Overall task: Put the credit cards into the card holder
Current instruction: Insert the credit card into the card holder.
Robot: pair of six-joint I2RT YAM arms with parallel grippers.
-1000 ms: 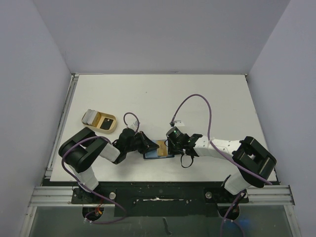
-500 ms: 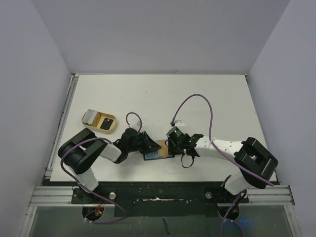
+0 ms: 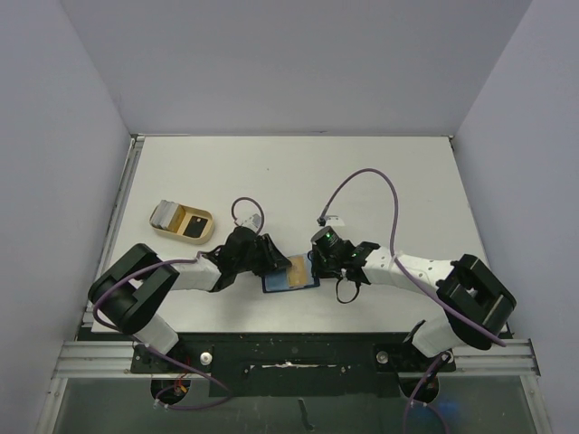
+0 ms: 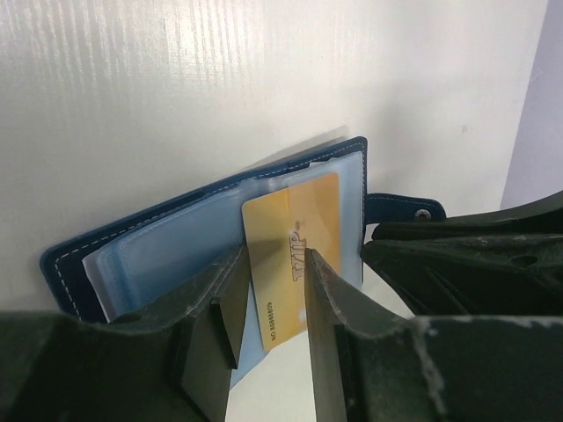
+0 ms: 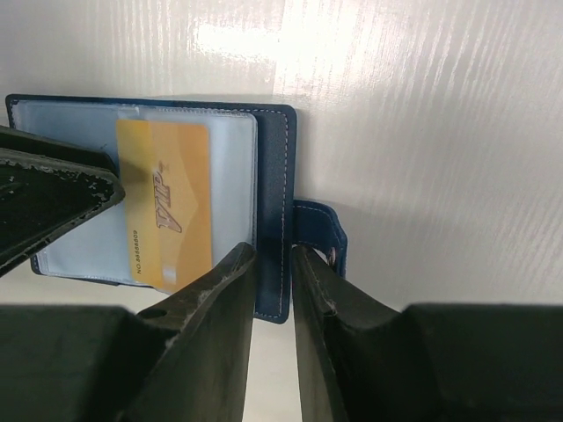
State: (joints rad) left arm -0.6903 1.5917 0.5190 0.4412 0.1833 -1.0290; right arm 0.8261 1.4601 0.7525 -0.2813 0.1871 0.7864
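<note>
At the near middle of the table point(image 3: 362, 181), the left gripper point(image 4: 274, 257) hangs low over the opened card holder point(image 5: 274, 158). Its jaws are parted and nothing is pinched between them. The near end of the gold card point(image 4: 299, 211) shows through the gap, and one black finger hides the card's bottom right corner. The card lies flat on the pale blue clear sleeves, its far end seemingly tucked under a sleeve's edge, though how far in is hard to judge. From the opposite side the right gripper point(image 5: 273, 251) straddles the holder's navy right-hand cover edge, fingers only a sliver apart; whether they clamp that edge or merely rest on it cannot be told. The snap tab point(image 5: 321, 229) sticks out beside that edge, partly behind one finger. Well apart to the left sits the beige tray point(image 3: 163, 217) with the black card point(image 3: 193, 226) in it, too small for detail.
</note>
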